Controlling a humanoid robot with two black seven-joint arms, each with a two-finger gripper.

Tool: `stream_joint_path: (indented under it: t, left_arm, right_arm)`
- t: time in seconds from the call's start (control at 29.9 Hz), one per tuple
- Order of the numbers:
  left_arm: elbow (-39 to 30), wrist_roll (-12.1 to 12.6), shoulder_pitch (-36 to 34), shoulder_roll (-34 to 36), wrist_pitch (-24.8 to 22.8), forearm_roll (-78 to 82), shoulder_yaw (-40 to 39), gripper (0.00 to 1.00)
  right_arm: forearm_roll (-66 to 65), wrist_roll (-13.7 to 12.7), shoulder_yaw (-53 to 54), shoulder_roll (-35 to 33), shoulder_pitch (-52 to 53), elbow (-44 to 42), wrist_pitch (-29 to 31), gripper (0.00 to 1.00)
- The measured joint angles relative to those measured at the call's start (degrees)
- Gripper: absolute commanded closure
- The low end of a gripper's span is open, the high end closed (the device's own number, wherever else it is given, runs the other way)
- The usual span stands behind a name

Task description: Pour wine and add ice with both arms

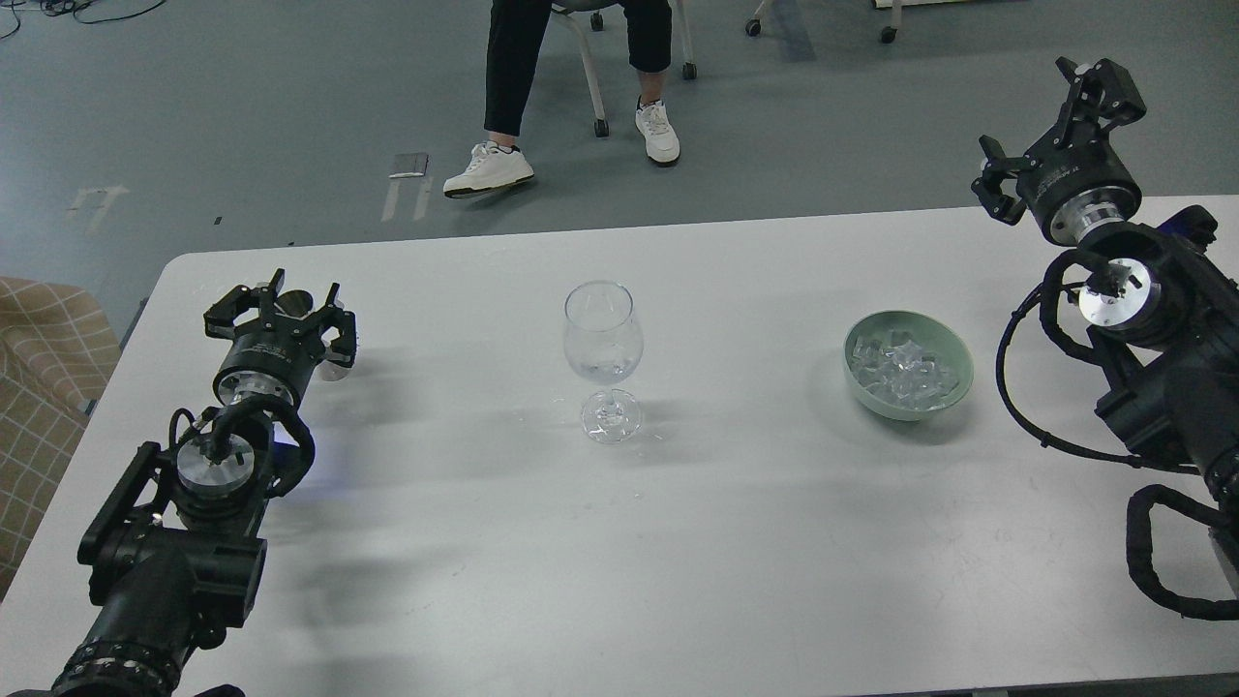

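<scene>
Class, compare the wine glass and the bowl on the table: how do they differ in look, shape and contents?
The wine glass is clear and see-through; the bowl is pale green and opaque.
The glass stands tall on a stem and foot; the bowl sits low and wide.
The bowl holds a heap of ice cubes; the glass holds no cubes, and any liquid in it is hard to make out.
Both stand upright on the white table.

A white table (pixel 736 542) is seen, on which a clear wine glass (pixel 603 358) is stood upright near the middle, and a green bowl (pixel 908 365) of ice (pixel 905 371) is set well to its right.
</scene>
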Motion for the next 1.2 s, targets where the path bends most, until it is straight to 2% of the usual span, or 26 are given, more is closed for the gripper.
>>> stream_joint_path:
  t: [0.23, 0.3, 0.37, 0.43, 0.53, 0.77, 0.94, 1.04, 1.2]
  left_arm:
    - [0.07, 0.00, 0.00, 0.15, -0.05, 0.22, -0.03, 0.41]
    - [0.07, 0.00, -0.13, 0.22, -0.06, 0.25, -0.07, 0.35]
    - [0.06, 0.00, -0.43, 0.25, -0.06, 0.26, -0.08, 0.22]
    - [-0.10, 0.00, -0.73, 0.30, -0.06, 0.32, -0.13, 0.18]
    - [-0.54, 0.00, -1.85, 0.34, 0.05, 0.41, -0.18, 0.03]
    - [-1.71, 0.56, -4.44, 1.56, -0.27, 0.65, -0.02, 0.02]
    - [-9.43, 0.38, -1.92, 2.64, -2.78, 0.68, -0.21, 0.02]
    - [-12.18, 0.07, -1.29, 4.09, -1.25, 0.68, -0.30, 0.02]
    - [-12.71, 0.27, -4.89, 8.36, 0.68, 1.77, -0.04, 0.02]
  right_arm:
    - [0.00, 0.02, 0.00, 0.00, 0.21, 0.00, -0.02, 0.00]
    - [0.00, 0.04, 0.00, 0.00, 0.21, 0.00, -0.02, 0.00]
    - [0.00, 0.04, 0.00, 0.00, 0.21, 0.00, -0.02, 0.00]
    - [0.00, 0.04, 0.00, -0.05, 0.18, 0.00, -0.01, 0.00]
    - [0.00, 0.04, 0.00, -0.19, 0.01, 0.01, -0.02, 0.00]
    - [0.17, 0.00, 0.04, -0.22, 0.12, 1.33, 0.06, 0.00]
    - [-1.08, -0.03, -1.41, -1.76, 0.35, 5.68, 0.10, 0.00]
    - [-3.66, -0.03, -7.63, -5.03, 1.42, 7.97, -0.05, 0.00]
    - [-9.11, -0.04, -19.41, -13.72, 2.39, 16.09, -1.99, 0.00]
